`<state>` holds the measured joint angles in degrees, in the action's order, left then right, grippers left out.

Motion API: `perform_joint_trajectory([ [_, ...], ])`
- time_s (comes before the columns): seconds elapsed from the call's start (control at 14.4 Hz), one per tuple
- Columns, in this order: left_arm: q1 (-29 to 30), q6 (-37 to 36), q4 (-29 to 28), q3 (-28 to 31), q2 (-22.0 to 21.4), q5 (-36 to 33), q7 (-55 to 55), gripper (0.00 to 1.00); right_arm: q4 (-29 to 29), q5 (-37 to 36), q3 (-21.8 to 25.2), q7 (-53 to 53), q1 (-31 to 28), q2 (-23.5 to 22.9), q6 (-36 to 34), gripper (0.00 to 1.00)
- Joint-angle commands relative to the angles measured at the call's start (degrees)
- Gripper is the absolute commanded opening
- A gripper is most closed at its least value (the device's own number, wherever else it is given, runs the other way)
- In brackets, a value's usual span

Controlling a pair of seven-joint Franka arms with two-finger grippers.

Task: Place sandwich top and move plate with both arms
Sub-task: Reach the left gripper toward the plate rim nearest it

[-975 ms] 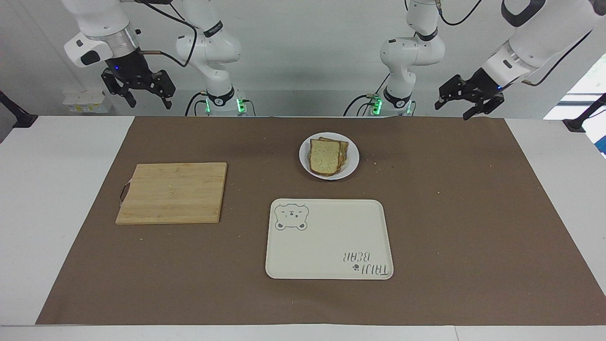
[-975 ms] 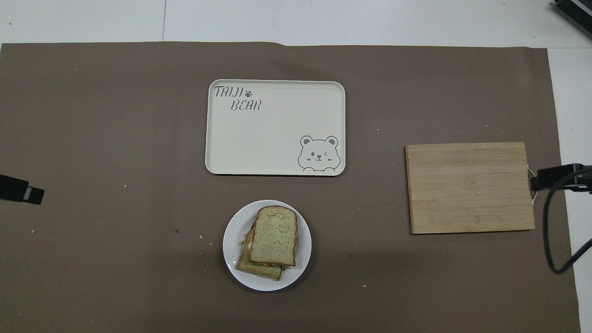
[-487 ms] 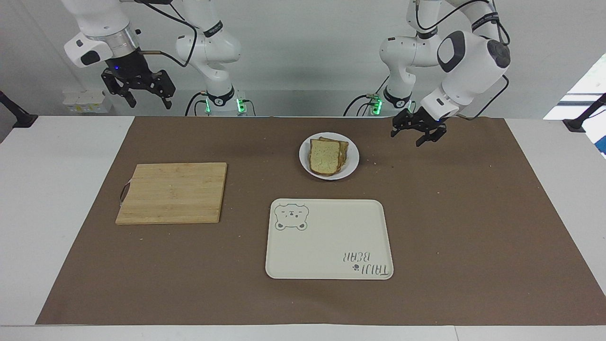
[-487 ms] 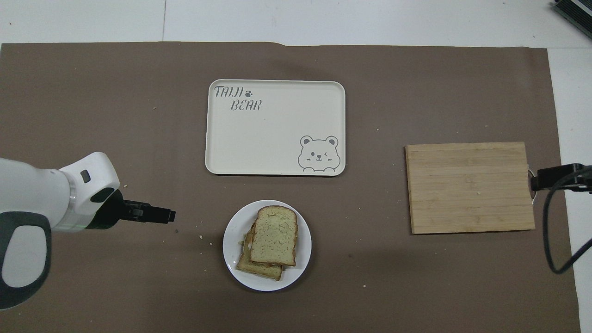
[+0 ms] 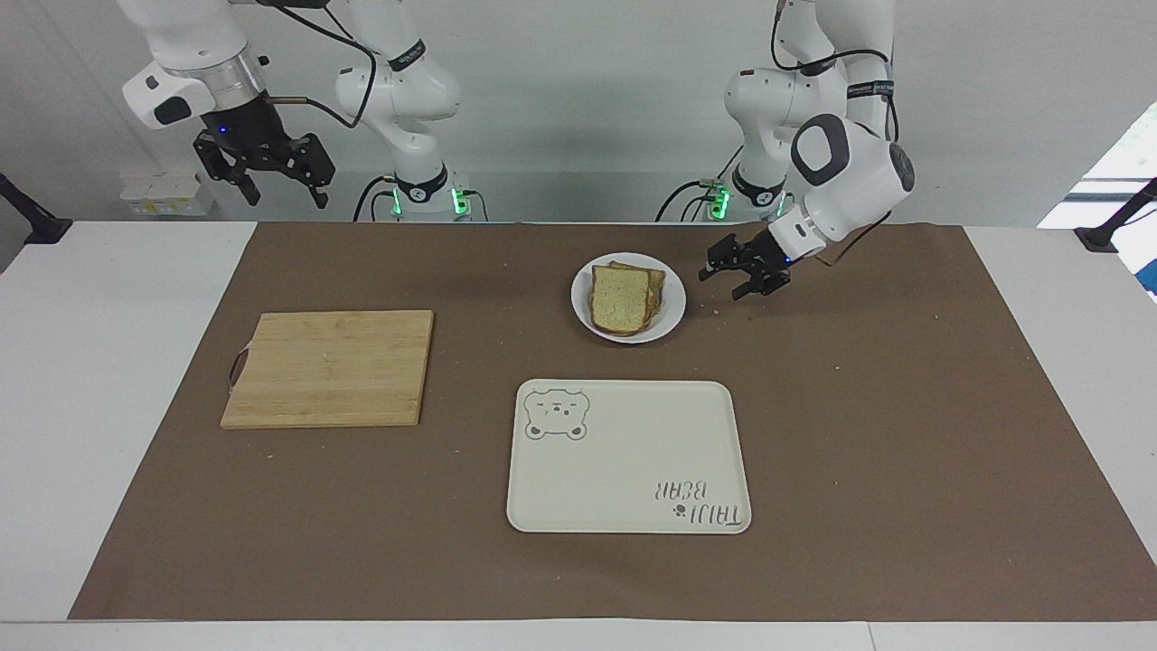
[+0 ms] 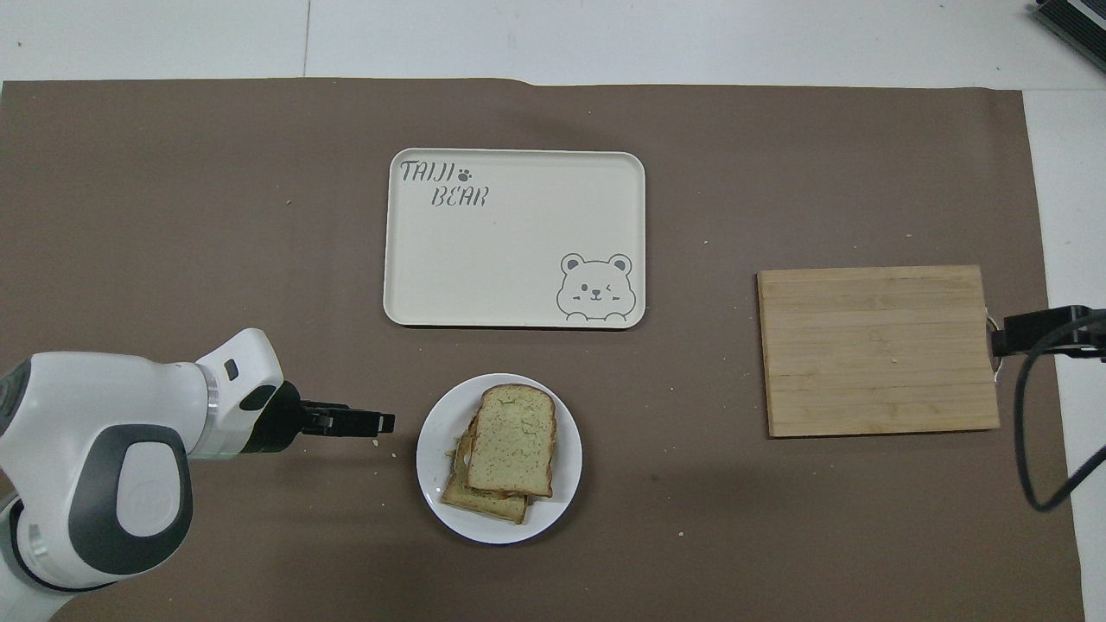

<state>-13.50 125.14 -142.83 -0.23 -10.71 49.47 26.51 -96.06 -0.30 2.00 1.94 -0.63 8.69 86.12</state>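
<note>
The sandwich top [image 5: 620,297] [image 6: 511,441], a pale slice with a brown crust, lies on a stack of bread on the small white plate [image 5: 673,303] [image 6: 432,449]. My left gripper [image 5: 720,283] [image 6: 380,422] is low beside the plate, toward the left arm's end of the table. Its jaws are open and point at the plate's rim, a short gap away, holding nothing. My right gripper [image 5: 282,194] waits, open and empty, high over the table's edge by its own base.
A cream bear tray [image 5: 633,452] [image 6: 510,250] lies farther from the robots than the plate. A wooden cutting board [image 5: 330,366] [image 6: 877,350] lies toward the right arm's end. A brown mat [image 5: 904,407] with scattered crumbs covers the table.
My left arm has swung in from its end of the table and come down, bringing its gripper close to the plate's rim. The right arm, plate and bread have not moved.
</note>
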Motion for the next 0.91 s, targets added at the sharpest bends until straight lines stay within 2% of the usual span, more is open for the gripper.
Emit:
perform_joint_trajectory([
  [0.0,-1.1,2.5,-2.6,0.8,3.1,9.5,8.0,0.73,-1.4,-0.5,-0.3,-0.2,-0.6,1.3,0.5,1.00],
  [0.28,-1.2,2.7,-3.2,0.8,7.0,13.7,11.1,0.66,-1.4,-0.5,-0.3,-0.2,-0.6,1.3,0.5,1.00],
  [0.49,-4.0,5.0,-3.2,0.8,11.6,21.3,18.6,0.61,-1.4,-0.5,-0.3,-0.2,-0.6,1.3,0.5,1.00],
  [0.7,-3.6,3.6,-3.8,0.8,11.6,22.3,20.0,0.57,-1.4,-0.5,-0.3,-0.3,-0.7,1.3,0.5,1.00],
  [0.84,-3.1,1.0,-3.9,0.8,11.3,22.4,20.2,0.47,-1.5,-0.5,-0.3,-0.2,-0.6,1.3,0.5,1.00],
])
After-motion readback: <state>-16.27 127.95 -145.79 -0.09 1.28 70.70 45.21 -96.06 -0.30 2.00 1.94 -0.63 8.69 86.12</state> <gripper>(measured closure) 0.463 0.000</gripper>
